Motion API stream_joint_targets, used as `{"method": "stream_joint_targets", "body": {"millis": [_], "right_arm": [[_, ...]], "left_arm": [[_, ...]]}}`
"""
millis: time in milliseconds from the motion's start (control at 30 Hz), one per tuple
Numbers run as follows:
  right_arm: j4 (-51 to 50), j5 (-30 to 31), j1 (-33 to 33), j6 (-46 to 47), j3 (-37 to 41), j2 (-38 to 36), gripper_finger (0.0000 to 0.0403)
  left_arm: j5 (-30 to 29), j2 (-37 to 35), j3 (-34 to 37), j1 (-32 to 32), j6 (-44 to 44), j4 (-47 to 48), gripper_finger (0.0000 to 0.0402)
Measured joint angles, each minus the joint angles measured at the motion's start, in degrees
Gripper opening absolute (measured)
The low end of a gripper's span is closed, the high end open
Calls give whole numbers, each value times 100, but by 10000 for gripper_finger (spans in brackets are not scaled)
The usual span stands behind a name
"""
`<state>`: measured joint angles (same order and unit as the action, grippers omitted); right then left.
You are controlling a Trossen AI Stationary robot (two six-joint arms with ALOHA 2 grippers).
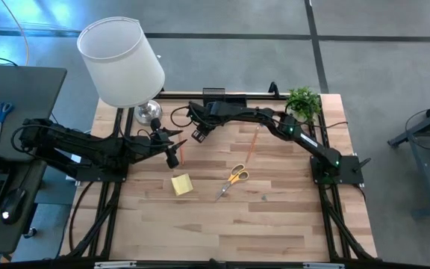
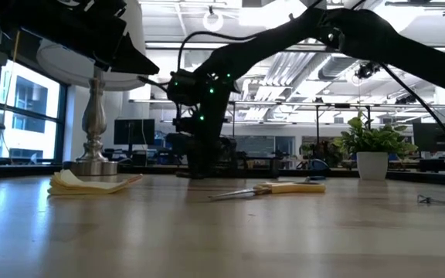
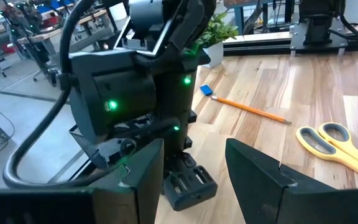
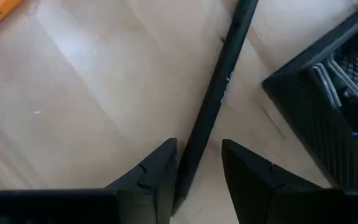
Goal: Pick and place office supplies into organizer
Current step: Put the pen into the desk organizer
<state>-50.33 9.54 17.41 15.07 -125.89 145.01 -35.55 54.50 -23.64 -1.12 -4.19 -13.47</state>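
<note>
A black pen lies on the wooden table beside the black organizer. My right gripper reaches down over it near the middle of the table's far side. It is open, with one finger on each side of the pen's near end. My left gripper hovers open and empty just left of it, facing the right arm and the organizer. Yellow-handled scissors, a yellow sticky-note pad, an orange pencil and a blue eraser lie loose on the table. My right gripper comes at the pen from above, slanting down, with its fingers along the pen. The pen's near end lies close to one finger; I cannot tell whether they touch. The pen rests flat on the table.
A white-shaded lamp stands at the far left corner, its metal base behind the sticky pad. A small green plant sits at the far right. A tiny clip lies near the right. Bare wood fills the near half.
</note>
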Motion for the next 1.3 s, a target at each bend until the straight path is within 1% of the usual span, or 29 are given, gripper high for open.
{"method": "stream_joint_targets", "body": {"millis": [100,200,300,400,433,467,600,667,733,800,900,1033,1133,1300], "right_arm": [[-13,-40,-21,-46,-4,0,120],[-20,-22,-70,-150,-4,0,103],[-31,56,-145,-305,-4,0,68],[-43,199,-219,-499,-4,0,22],[-46,224,-238,-595,-4,0,15],[-46,252,-251,-638,-4,0,12],[-69,377,-317,-846,-2,-18,23],[-111,393,-365,-943,11,-118,15],[-94,514,-426,-1072,13,-301,7],[-140,730,-466,-1161,11,-551,10],[-248,895,-491,-1306,11,-944,14],[-600,1101,-470,-1358,24,-1374,5],[-697,1329,-465,-1360,-13,-1631,8],[-937,1247,-426,-1497,24,-1681,5]], "left_arm": [[0,0,0,0,0,0,163],[0,0,0,0,0,-1,163],[0,0,0,0,0,0,163],[0,0,0,0,-2,-1,163],[0,0,0,0,-1,0,163],[0,0,0,2,-2,0,163],[0,0,0,2,-4,4,163],[0,0,0,2,-43,3,163],[-2,-2,-1,2,-55,13,163],[-3,-4,-1,2,-51,43,163],[-4,-51,-6,2,49,173,163],[-4,-294,-22,3,343,440,163],[105,-506,28,11,470,775,163],[149,-932,15,3,468,928,163]]}}
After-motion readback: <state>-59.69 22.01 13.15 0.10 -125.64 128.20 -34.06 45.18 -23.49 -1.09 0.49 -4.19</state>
